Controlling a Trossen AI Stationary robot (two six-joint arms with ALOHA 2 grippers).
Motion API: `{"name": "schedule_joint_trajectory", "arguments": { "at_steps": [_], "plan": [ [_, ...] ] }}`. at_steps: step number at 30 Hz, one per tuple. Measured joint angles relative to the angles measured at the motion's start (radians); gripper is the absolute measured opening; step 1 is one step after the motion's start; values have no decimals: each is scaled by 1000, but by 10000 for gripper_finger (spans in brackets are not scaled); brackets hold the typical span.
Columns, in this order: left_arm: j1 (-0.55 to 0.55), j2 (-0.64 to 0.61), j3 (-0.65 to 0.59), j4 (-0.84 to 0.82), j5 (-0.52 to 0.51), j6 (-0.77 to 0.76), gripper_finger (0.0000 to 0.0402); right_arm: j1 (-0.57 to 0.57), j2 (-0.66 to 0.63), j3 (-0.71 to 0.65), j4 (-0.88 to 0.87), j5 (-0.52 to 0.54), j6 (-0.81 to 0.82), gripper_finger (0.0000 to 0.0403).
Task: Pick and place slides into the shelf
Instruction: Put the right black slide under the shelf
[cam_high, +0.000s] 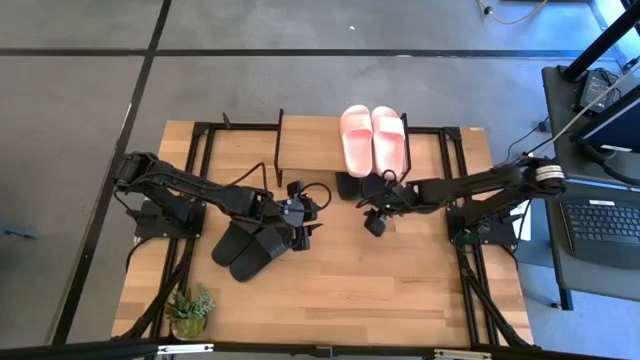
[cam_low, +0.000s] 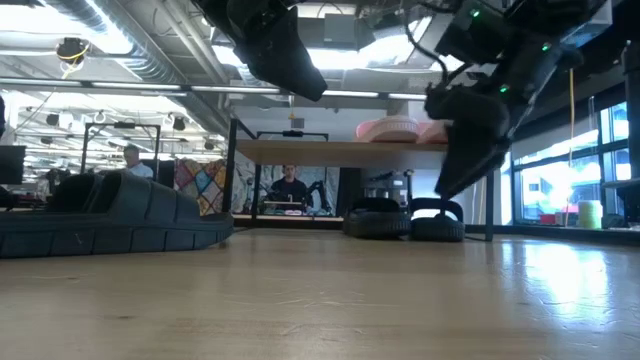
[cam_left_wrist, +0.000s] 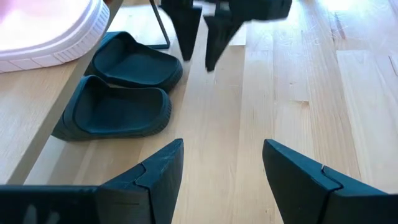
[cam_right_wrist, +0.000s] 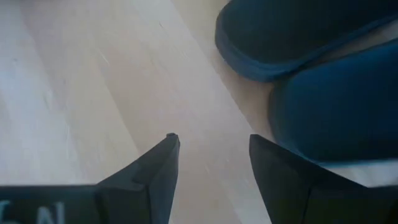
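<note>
The shelf (cam_high: 305, 145) stands at the table's far edge. A pink pair of slides (cam_high: 373, 138) lies soles down on the right part of its top board. A black pair (cam_left_wrist: 121, 93) sits on the table under the board, below the pink pair. Another black pair (cam_high: 250, 250) lies on the table under my left arm. My left gripper (cam_left_wrist: 221, 146) hangs open above the table's middle, pointing right, toward my right gripper. My right gripper (cam_right_wrist: 211, 140) is open just in front of the shelf, above bare wood, with two black slides (cam_right_wrist: 317, 68) close beside it.
A small potted plant (cam_high: 190, 310) stands at the table's near left corner. Black frame rails (cam_high: 450, 150) run beside the shelf and along both arms' bases. Bare wood lies across the near middle and right of the table (cam_high: 380, 290). A laptop (cam_high: 600, 220) sits off the table's right edge.
</note>
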Motion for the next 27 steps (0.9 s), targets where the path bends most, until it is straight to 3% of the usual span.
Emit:
{"name": "schedule_joint_trajectory", "arguments": {
  "at_steps": [10, 16, 19, 23, 27],
  "plan": [
    [-12, -30, 0, -38, 36, -28, 210, 77, -238, 0, -73, -12, 5, 196],
    [-18, -117, 0, -149, 48, -44, 210, 201, -327, 1, -76, 177, 5, 196],
    [-33, -153, 0, -197, 163, 3, 210, 250, -330, 2, -74, 243, 5, 196],
    [-63, -165, 0, -238, 354, 31, 210, 282, -323, 1, -86, 250, 24, 196],
    [-112, -167, 0, -251, 460, 46, 210, 293, -319, 0, -89, 252, 30, 196]
  ]
}}
